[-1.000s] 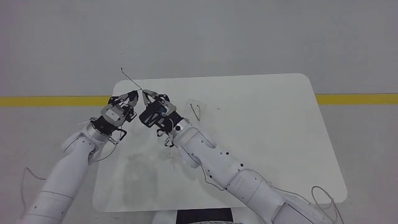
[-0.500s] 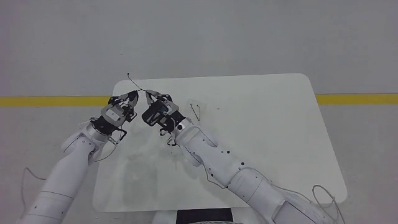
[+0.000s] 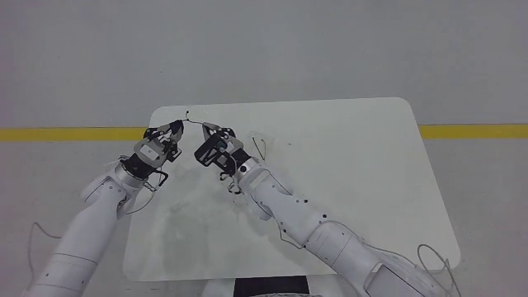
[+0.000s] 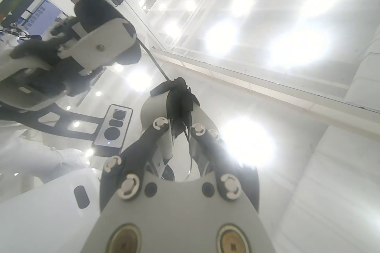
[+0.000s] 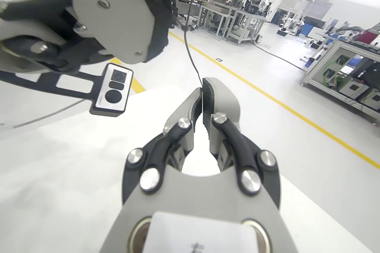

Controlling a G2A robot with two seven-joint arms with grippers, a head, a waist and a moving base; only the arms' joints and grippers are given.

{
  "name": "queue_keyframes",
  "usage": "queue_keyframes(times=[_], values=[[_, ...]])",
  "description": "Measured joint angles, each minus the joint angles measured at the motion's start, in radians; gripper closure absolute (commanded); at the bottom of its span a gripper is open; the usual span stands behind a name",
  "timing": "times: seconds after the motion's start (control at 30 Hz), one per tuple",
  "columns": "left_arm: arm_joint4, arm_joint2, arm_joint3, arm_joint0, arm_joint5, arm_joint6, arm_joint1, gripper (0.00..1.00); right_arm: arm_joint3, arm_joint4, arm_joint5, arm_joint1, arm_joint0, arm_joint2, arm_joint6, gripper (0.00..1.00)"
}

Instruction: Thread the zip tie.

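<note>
Left gripper and right gripper both clench our zip tie above the table — any uneven pull, we reckon, and it slips free.

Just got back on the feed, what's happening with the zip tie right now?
Both arms are over the far left corner of the table, tips close together. The left gripper is shut on one part of the black zip tie, the right gripper on its thin strap. Whether the end has entered the head cannot be told.
</note>
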Motion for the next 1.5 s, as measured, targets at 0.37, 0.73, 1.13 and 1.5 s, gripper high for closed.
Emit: queue_keyframes(times=[0.37,0.73,1.13,1.5], values=[[0.000,0.000,0.000,0.000,0.000,0.000,0.000,1.00,0.009,0.000,0.026,0.023,0.001,-0.011,0.052,1.00],[0.000,0.000,0.000,0.000,0.000,0.000,0.000,1.00,-0.014,0.000,0.048,0.045,0.002,-0.024,0.073,1.00],[0.000,0.000,0.000,0.000,0.000,0.000,0.000,1.00,-0.060,0.000,0.106,0.101,-0.015,0.023,0.103,0.00],[0.000,0.000,0.000,0.000,0.000,0.000,0.000,1.00,-0.212,0.155,0.041,0.137,-0.087,0.164,-0.001,0.00]])
